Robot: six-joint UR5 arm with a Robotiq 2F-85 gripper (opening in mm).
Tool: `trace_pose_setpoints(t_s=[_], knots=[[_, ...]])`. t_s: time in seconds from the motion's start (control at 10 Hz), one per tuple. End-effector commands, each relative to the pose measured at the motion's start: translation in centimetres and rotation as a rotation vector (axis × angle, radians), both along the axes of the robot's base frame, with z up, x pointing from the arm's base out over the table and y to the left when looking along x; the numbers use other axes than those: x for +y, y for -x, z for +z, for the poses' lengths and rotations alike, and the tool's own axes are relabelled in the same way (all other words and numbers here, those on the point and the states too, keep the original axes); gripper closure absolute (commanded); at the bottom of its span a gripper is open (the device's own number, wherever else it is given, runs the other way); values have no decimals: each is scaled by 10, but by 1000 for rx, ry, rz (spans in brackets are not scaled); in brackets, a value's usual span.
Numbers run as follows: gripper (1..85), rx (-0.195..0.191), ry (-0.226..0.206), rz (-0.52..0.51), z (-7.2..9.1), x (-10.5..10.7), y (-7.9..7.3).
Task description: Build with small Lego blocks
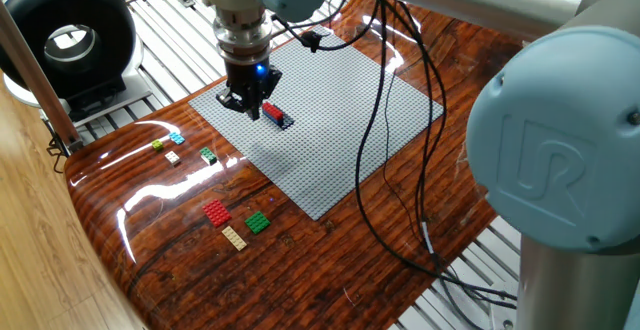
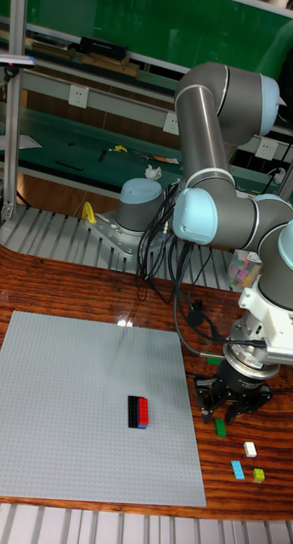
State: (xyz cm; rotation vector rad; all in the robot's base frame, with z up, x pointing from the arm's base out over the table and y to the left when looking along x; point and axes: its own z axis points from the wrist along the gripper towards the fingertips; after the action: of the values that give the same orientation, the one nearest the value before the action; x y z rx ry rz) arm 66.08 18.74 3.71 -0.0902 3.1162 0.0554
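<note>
In the fixed view the claw (image 1: 243,103) hides part of the grey baseplate (image 1: 330,120) behind it, and its fingers are visibly parted. The table (image 2: 78,280) is cut off by both pictures' edges.
</note>
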Motion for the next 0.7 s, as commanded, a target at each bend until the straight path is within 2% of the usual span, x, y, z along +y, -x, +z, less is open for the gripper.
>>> trace_pose_setpoints(t_s=[0.0, 0.3, 0.4, 0.5, 0.6], knots=[[433, -15, -27, 5, 4, 7, -2], [447, -33, -32, 3, 4, 8, -7], [467, -30, -12, -2, 4, 3, -6], [467, -16, 28, -25, 3, -8, -3], [470, -14, 22, -48, 3, -6, -2]])
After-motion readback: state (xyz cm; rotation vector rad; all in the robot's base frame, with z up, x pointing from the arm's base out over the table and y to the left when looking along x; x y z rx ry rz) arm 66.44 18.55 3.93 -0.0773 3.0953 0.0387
